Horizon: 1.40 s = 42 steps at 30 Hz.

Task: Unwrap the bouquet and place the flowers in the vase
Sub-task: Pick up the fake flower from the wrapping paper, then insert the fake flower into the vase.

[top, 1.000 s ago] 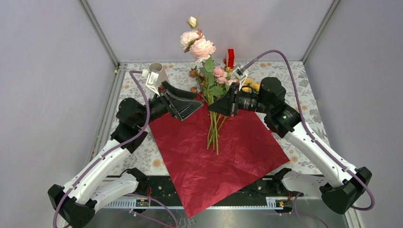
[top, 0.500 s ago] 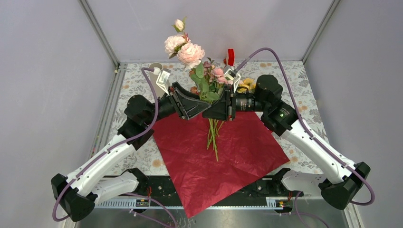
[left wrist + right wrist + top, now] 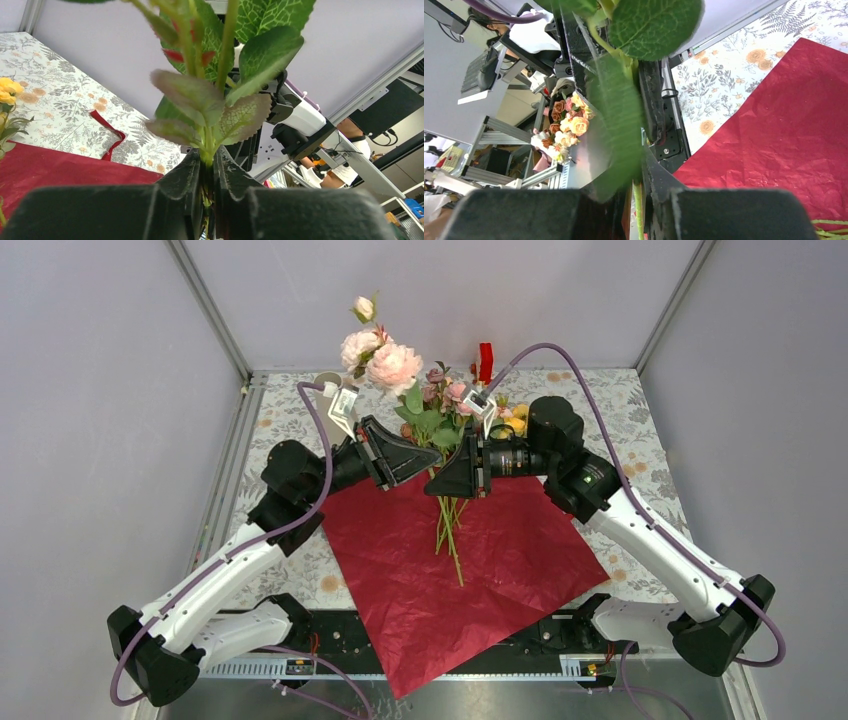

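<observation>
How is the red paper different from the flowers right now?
The red paper lies flat, spread open on the table; one of the flowers is held upright, its stem pinched by the left gripper and the right gripper. The red paper is one dark red sheet; the flowers are pink, yellow and orange blooms on green leafy stems.

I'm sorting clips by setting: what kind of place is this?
Probably a robotics lab test cell: grey walls on metal rails enclose the table, left arm and right arm are bolted at its edge, and racks stand outside.
</observation>
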Each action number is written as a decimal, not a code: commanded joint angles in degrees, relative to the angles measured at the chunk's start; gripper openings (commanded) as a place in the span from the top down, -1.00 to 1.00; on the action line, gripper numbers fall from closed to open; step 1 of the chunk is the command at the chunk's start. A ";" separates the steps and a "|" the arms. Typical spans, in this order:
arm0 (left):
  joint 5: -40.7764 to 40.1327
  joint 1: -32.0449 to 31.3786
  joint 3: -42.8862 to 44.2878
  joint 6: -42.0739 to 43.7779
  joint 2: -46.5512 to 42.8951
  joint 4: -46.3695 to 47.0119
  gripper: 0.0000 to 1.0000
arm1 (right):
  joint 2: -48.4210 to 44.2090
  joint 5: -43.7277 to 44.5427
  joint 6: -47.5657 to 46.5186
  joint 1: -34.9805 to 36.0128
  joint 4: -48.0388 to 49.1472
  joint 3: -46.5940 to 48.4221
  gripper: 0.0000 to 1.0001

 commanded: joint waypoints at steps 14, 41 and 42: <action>-13.28 5.38 18.71 28.99 0.64 -30.13 1.00 | -13.67 31.72 -9.28 0.64 -10.00 -2.38 -0.56; -33.96 32.10 52.22 42.98 32.73 -17.29 1.00 | -30.05 46.55 -17.19 0.65 -20.07 -16.42 -0.67; -35.11 32.27 52.87 43.85 33.37 -16.89 1.00 | -30.03 46.65 -17.65 0.63 -20.36 -16.28 -0.67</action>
